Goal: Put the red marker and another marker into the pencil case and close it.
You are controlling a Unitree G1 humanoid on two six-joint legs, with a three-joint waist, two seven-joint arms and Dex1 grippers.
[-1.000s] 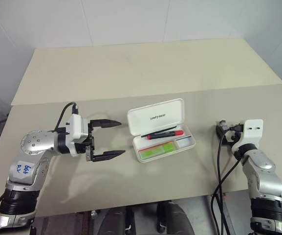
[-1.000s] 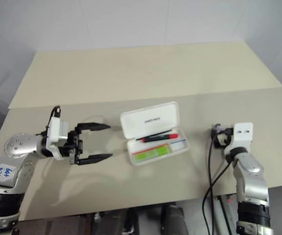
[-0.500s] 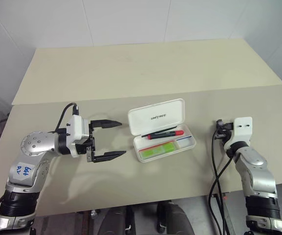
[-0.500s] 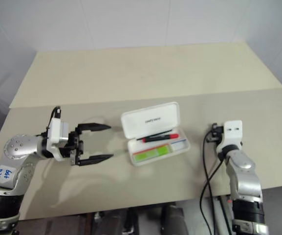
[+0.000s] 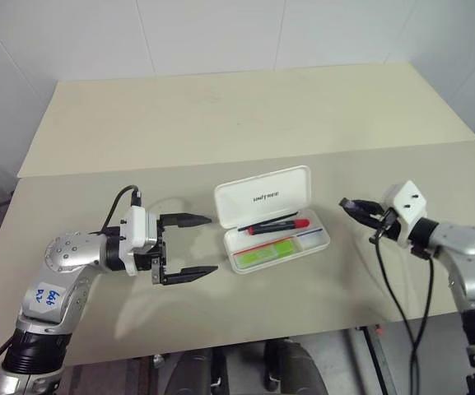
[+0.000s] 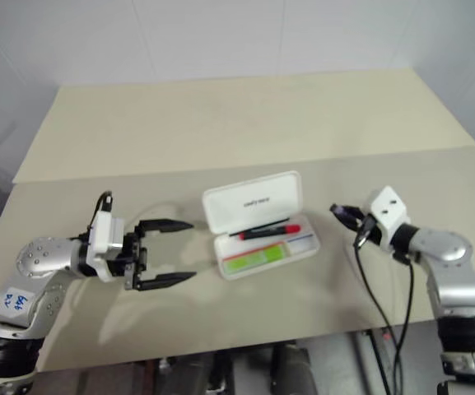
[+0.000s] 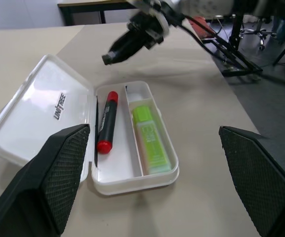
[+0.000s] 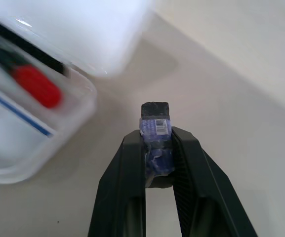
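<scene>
So the second marker isn't in yet: the red marker (image 5: pixel 278 224) lies in the tray's far slot and the green highlighter (image 5: pixel 263 250) in the near one. The pencil case (image 5: pixel 262 197) is wide open on the bench (image 5: pixel 221 123). My guess is that that marker and then the lid are left to do.

The bit that matters is where that lid is. It's folded back on the far side of the tray, and the case's long axis runs pretty much from one claw towards the other.

- **Right claw:** The right claw (image 5: pixel 348 204) has the lid's end just ahead of its tip and slightly off to one side, so it's close but not touching. Its fingers are closed on something small. In the wrist view there's a small dark blue-wrapped bit (image 8: pixel 155 129) with a label between the tips, and it's something pinched, not part of the claw, though I can't tell what.
- **Left claw:** The left claw (image 5: pixel 212 244) points straight at the other end of the case. Its fingers are spread as wide as they go with nothing in them. The tips are just beside the case, not on it.

Both are near, and the left looks a hair closer. I reckon the right claw, once it's put down what it's holding, is better placed to get behind the lid and flip it over towards the robot. Poke too hard and the light case will probably just slide.
</scene>
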